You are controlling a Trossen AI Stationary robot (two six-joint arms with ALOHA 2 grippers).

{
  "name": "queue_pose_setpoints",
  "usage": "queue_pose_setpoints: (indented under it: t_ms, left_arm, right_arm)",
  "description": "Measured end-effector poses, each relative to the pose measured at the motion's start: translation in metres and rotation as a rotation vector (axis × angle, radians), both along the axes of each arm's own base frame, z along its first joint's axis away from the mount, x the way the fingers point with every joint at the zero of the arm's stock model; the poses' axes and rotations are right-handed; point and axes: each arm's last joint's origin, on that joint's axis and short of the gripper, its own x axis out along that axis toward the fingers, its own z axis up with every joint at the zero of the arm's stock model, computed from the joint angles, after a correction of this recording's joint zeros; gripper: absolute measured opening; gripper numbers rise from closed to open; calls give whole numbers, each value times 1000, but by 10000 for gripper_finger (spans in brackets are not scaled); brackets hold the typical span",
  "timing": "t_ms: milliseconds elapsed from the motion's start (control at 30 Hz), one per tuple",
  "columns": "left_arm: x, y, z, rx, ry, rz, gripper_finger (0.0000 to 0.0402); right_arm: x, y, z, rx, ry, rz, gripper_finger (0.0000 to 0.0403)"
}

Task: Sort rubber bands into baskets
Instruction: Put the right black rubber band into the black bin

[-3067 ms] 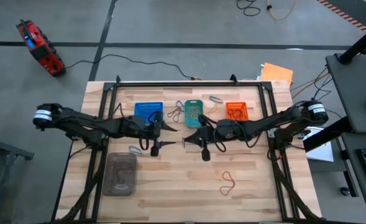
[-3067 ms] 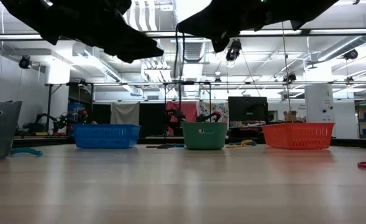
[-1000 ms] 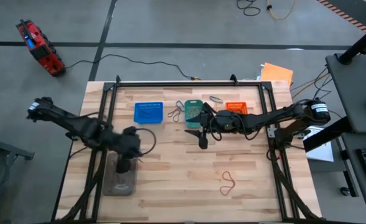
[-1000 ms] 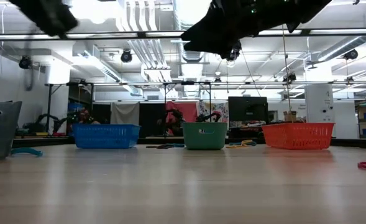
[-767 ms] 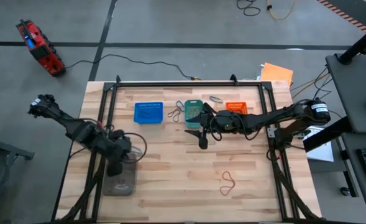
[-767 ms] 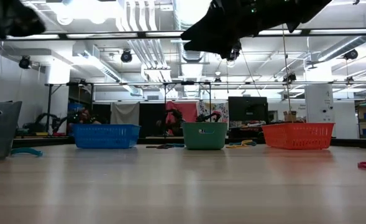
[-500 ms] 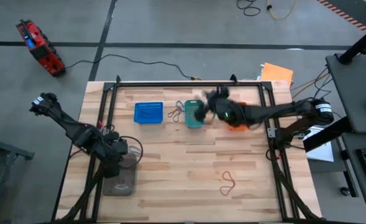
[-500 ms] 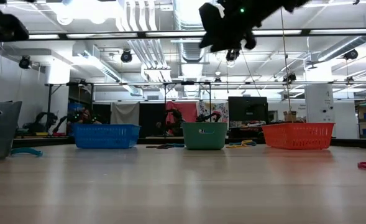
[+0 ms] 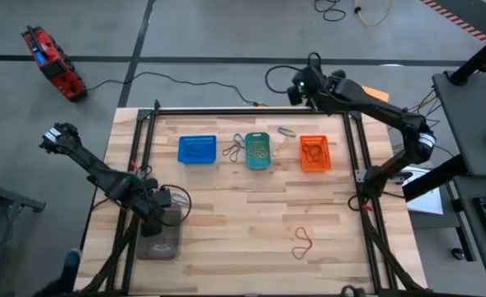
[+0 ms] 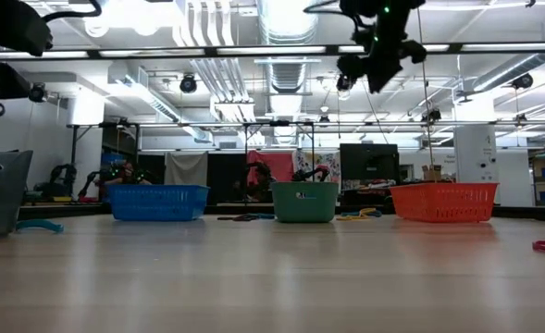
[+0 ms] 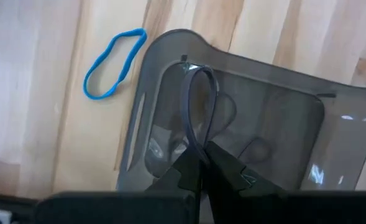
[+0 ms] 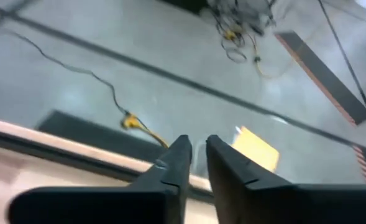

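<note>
Pinching a thin grey rubber band (image 11: 198,102) between its closed fingertips, the left gripper (image 9: 153,216) is hovering at the lower left of the high frame, right over the clear grey container (image 9: 162,239); in the left wrist view the loop is standing up from the fingertips above the container's interior, with a blue rubber band (image 11: 113,63) lying on the wood just beside the container's rim. The right gripper (image 9: 296,87) is hanging high at the top centre of the high frame, past the table's far edge and over the floor; its fingers (image 12: 173,165) are sitting nearly together with only a narrow gap, and nothing is showing between them. Along the upper part of the table (image 9: 251,239), the blue basket (image 9: 196,149), the teal basket (image 9: 258,150) and the orange basket (image 9: 314,153) are standing in a row, left to right. A few loose bands (image 9: 234,148) are lying between the blue and teal baskets, and a red band (image 9: 302,242) is resting alone at the lower right of the tabletop.
</note>
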Motion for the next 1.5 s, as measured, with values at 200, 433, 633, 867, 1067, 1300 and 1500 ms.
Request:
queue_pose_setpoints:
  t_ms: [200,433,633,867,1067,1300,1500]
  left_arm:
    - [-3,2,-12,0,38,14,0]
    - [-3,-1,-23,-75,57,19,0]
    - [1,-5,-27,-102,61,36,1]
    - [2,-6,-28,-106,75,63,51]
    - [2,-6,-28,-105,76,75,123]
    - [2,-6,-28,-98,68,63,172]
    - [2,-6,-28,-98,67,62,178]
  right_arm:
    - [-8,-3,-15,62,74,-15,11]
    - [-7,14,-27,130,168,20,9]
    - [-3,26,-27,140,191,55,9]
    - [3,36,-27,136,202,99,9]
    - [3,37,-27,136,203,104,9]
    - [3,37,-27,135,213,112,9]
    - [3,37,-27,135,215,113,9]
